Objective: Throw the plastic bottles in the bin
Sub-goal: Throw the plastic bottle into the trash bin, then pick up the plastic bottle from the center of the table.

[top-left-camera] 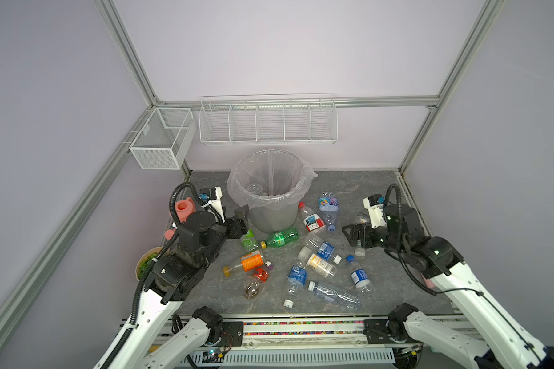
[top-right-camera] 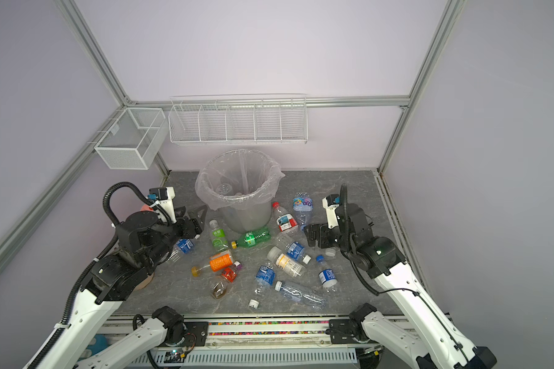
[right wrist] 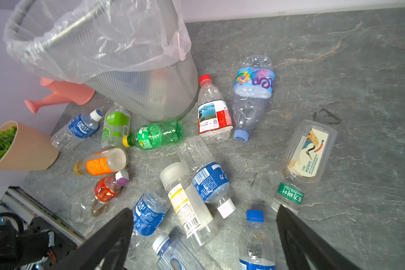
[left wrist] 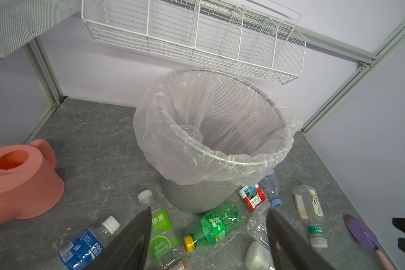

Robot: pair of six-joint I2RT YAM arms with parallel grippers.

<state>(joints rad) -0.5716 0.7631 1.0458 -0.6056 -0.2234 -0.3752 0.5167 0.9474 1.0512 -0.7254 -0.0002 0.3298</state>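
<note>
The grey bin [top-left-camera: 269, 219] with its clear bag stands at the back centre, a clear bottle [left wrist: 192, 134] lying inside it. Several plastic bottles lie scattered on the table in front: a green one [top-left-camera: 280, 238] against the bin's foot, an orange-labelled one [top-left-camera: 248, 262], a red-labelled one [top-left-camera: 311, 219] and blue-labelled ones [top-left-camera: 296, 274]. My left gripper [top-left-camera: 240, 220] hovers open left of the bin, above the lime-labelled bottle [left wrist: 161, 233] and the green bottle [left wrist: 215, 226]. Right of the pile, my right gripper [top-left-camera: 352, 233] hangs wide open over blue-labelled bottles [right wrist: 208, 182], holding nothing.
A pink watering can [left wrist: 21, 177] and a potted plant [right wrist: 21, 147] stand at the left edge. A purple trowel [left wrist: 362, 231] lies at the right. Two white wire baskets [top-left-camera: 267, 119] [top-left-camera: 162, 137] hang on the walls. A white-capped bottle lies near the front.
</note>
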